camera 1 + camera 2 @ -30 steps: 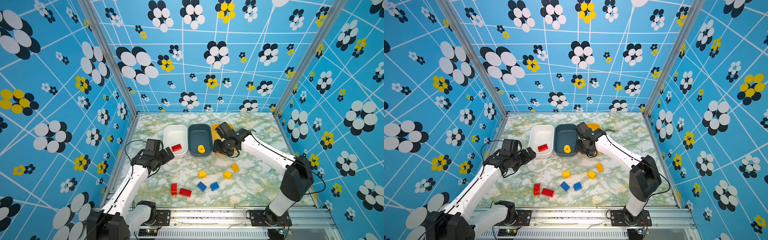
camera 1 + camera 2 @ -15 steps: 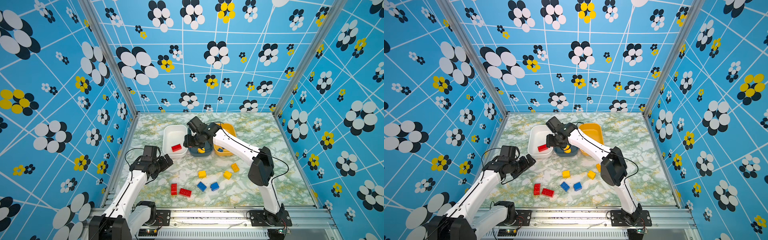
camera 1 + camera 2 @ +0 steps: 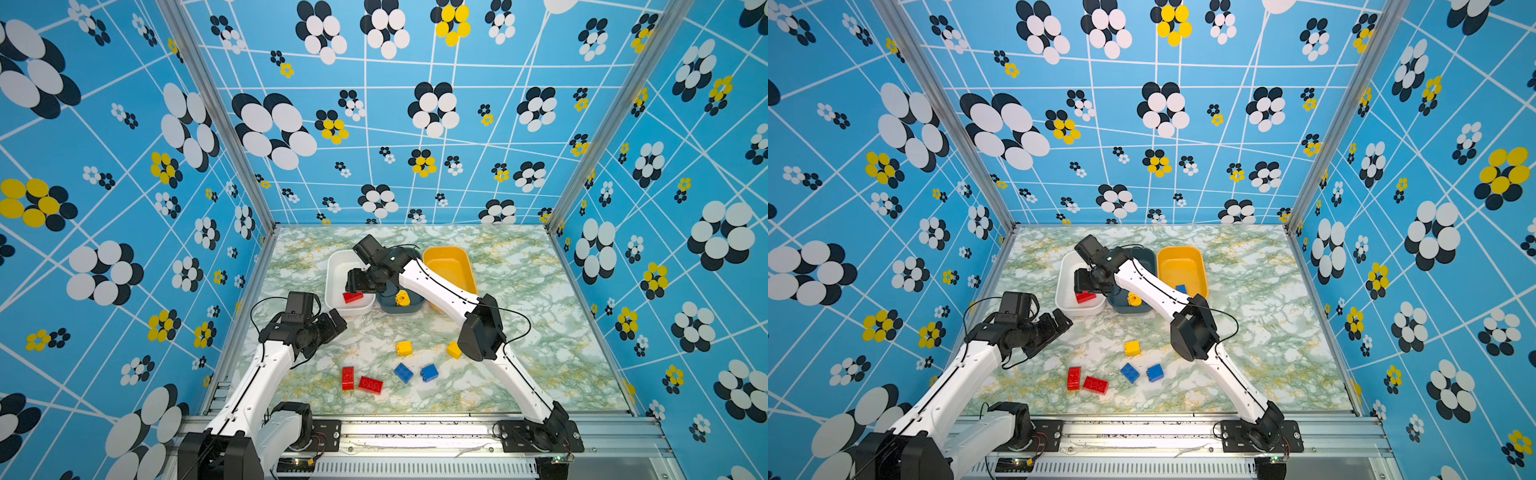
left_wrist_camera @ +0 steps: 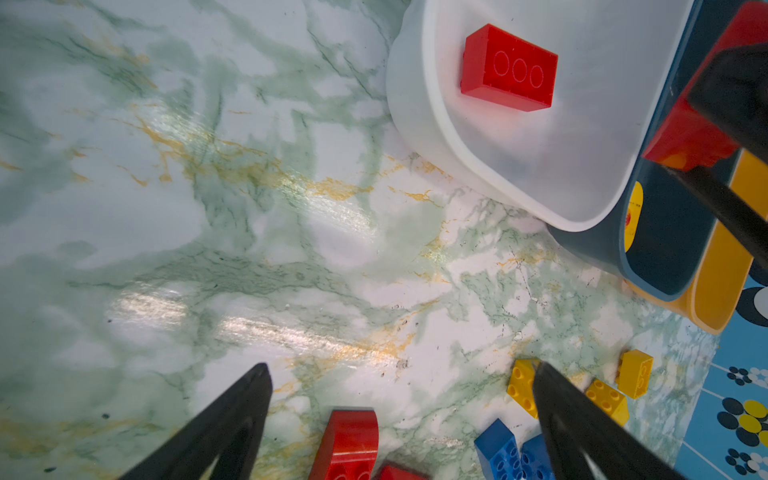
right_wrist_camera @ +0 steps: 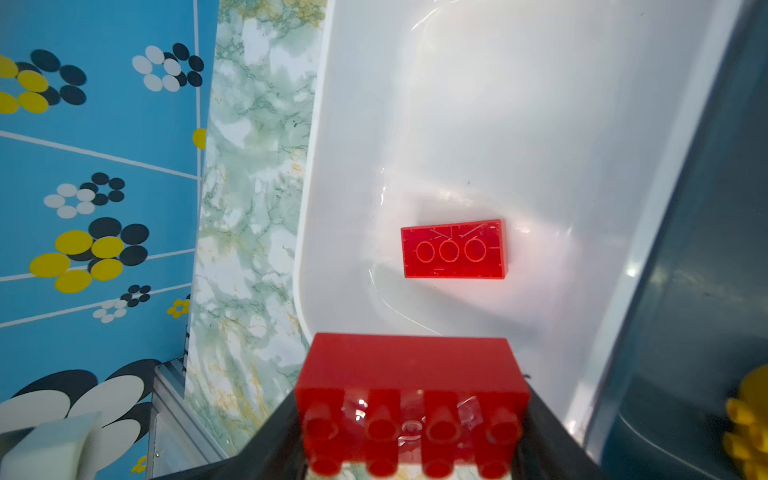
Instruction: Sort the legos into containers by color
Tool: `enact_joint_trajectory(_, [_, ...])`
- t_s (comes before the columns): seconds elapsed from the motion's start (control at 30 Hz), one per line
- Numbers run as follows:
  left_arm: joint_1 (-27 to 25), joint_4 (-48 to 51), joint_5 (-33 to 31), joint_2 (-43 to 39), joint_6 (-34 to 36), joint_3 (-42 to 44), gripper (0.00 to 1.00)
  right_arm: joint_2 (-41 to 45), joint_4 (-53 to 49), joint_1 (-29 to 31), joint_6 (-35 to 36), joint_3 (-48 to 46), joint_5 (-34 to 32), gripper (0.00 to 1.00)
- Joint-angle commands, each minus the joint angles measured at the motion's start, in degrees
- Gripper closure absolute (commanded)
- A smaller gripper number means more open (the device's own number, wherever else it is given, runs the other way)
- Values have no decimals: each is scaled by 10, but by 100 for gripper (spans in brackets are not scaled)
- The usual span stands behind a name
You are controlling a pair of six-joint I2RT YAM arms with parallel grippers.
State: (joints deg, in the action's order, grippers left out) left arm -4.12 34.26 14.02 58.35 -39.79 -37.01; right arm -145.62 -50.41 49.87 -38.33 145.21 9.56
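Legos [image 3: 370,384] lie loose toward the worktop's [image 3: 540,332] front edge; one red brick [image 5: 454,249] sits in the white tub [image 3: 337,266]. Right gripper [image 3: 358,286] clamps a second red brick [image 5: 409,374] over that tub; left gripper [image 4: 400,370] gapes empty toward the left edge

Bright, even light fills the scene. Glare streaks the tabletop [image 4: 266,328] in the left wrist view and the white tub [image 5: 436,62] in the right wrist view, where the near red brick [image 5: 411,399] is blurred.
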Motion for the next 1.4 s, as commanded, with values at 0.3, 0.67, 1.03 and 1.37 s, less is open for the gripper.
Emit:
enact_joint_trajectory(0.3, [1,46,-12,-7,18,-6,1,-27,4,-6,0,32,19,20])
enact_joint_trajectory(0.67, [-40,94,-39,-14,13,-27,1,9,-16,-9,24,37,17,15])
enact_joint_trajectory(1.03, [-185,167,-128,-18,-53,-35,5,137,-40,-23,69,-102,23,12])
enact_joint_trajectory(1.37, [-275,192,-171,11,-102,-23,22,356,87,-75,26,-452,69,11])
